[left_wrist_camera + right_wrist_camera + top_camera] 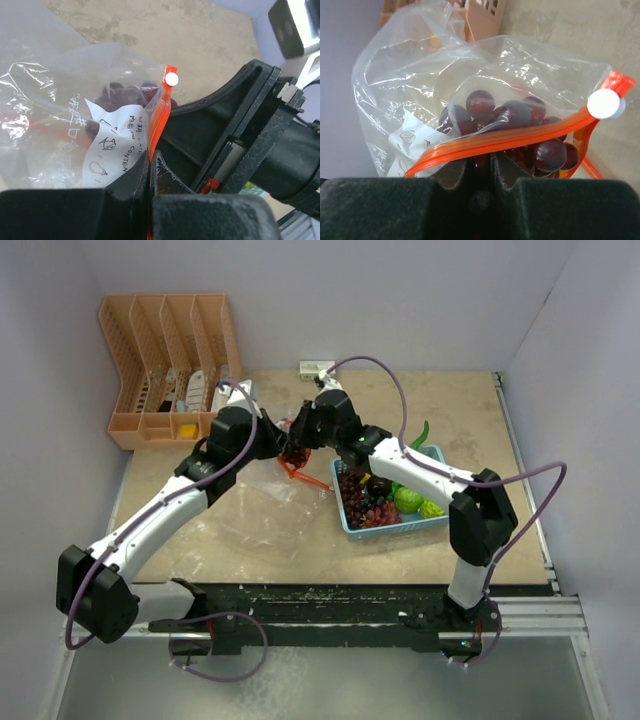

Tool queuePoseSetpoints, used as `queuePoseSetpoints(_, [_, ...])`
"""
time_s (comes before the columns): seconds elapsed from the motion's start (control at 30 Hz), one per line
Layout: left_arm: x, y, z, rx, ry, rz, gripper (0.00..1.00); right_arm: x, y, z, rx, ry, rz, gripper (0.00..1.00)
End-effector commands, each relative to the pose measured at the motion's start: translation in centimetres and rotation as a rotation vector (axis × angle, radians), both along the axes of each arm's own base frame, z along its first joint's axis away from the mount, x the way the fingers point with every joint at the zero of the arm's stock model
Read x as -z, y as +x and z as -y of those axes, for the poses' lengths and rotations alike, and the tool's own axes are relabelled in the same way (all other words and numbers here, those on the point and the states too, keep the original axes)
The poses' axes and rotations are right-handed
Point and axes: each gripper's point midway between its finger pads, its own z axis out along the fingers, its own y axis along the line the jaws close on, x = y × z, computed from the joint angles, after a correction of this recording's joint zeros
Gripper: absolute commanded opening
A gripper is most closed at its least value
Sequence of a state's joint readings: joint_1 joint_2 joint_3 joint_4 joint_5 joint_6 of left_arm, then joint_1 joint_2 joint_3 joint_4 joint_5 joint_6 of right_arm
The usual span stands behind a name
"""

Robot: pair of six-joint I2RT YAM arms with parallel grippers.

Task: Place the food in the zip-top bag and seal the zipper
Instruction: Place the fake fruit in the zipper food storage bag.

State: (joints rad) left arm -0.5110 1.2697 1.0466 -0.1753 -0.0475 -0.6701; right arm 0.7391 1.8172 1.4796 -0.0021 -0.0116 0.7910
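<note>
Top view: zip-top bag point(262, 520) at centre of table point(470, 420), mouth lifted; remaining food point(385, 502) in blue basket point(347, 525), right side.
Left wrist: left gripper point(151, 161) pressed together on zipper point(159, 117).
Right wrist: right gripper point(482, 167) pinching grape bunch point(512, 117) at bag mouth.
Risk: bunch snags strip and drops outside; left pinch slips, mouth collapses.

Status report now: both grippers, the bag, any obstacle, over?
Left gripper shut on zipper. Right gripper shut on grape bunch, inside zip-top bag mouth. More food in basket. No obstruction seen.

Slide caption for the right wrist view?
Right gripper holds dark red grape bunch inside clear crinkly plastic bag, behind its orange-red zipper strip.
</note>
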Motion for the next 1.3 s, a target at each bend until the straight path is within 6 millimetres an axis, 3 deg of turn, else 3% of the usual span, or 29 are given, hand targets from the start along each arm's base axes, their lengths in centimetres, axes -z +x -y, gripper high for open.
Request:
queuePoseSetpoints(0.0, [-1.9, -1.4, 1.0, 0.038, -0.107, 0.021, 0.00, -9.2, 2.9, 1.0, 0.186, 0.232, 0.205, 0.00])
queuePoseSetpoints(0.07, [-1.9, -1.6, 1.2, 0.046, -0.126, 0.012, 0.00, -9.8, 3.7, 2.2, 0.260, 0.242, 0.245, 0.00])
queuePoseSetpoints(0.17, [-2.0, -1.7, 1.6, 0.055, -0.159, 0.010, 0.00, -9.9, 3.9, 2.2, 0.270, 0.201, 0.278, 0.00])
queuePoseSetpoints(0.3, [-3.0, -1.2, 2.8, 0.071, -0.247, 0.018, 0.00, -7.6, 2.8, 2.9, 0.286, 0.079, 0.240, 0.00])
queuePoseSetpoints(0.47, [-2.6, -1.3, 5.8, 0.163, -0.423, -0.030, 0.00, -8.4, 0.5, 7.7, 0.397, -0.150, 0.289, 0.01])
queuePoseSetpoints(0.6, [-1.9, -1.5, 6.2, 0.161, -0.491, -0.043, 0.00, -7.1, -0.9, 11.5, 0.425, -0.345, 0.276, 0.05])
queuePoseSetpoints(0.73, [0.0, -1.4, 5.6, 0.116, -0.450, -0.092, 0.00, -2.8, -1.9, 14.1, 0.426, -0.557, 0.194, 0.21])
queuePoseSetpoints(0.8, [1.1, -1.3, 5.4, 0.097, -0.435, -0.120, 0.00, -0.3, -2.5, 14.1, 0.391, -0.611, 0.143, 0.32])
queuePoseSetpoints(0.93, [2.4, -1.1, 6.1, 0.112, -0.443, -0.158, 0.00, 2.9, -3.4, 12.8, 0.308, -0.624, 0.073, 0.66])
queuePoseSetpoints(1.07, [3.7, -1.1, 6.8, 0.129, -0.452, -0.197, 0.00, 3.1, -3.6, 12.2, 0.301, -0.604, 0.063, 0.85])
queuePoseSetpoints(1.27, [5.6, -1.6, 6.3, 0.109, -0.427, -0.234, 0.00, 0.4, -4.6, 12.6, 0.293, -0.508, 0.105, 0.91])
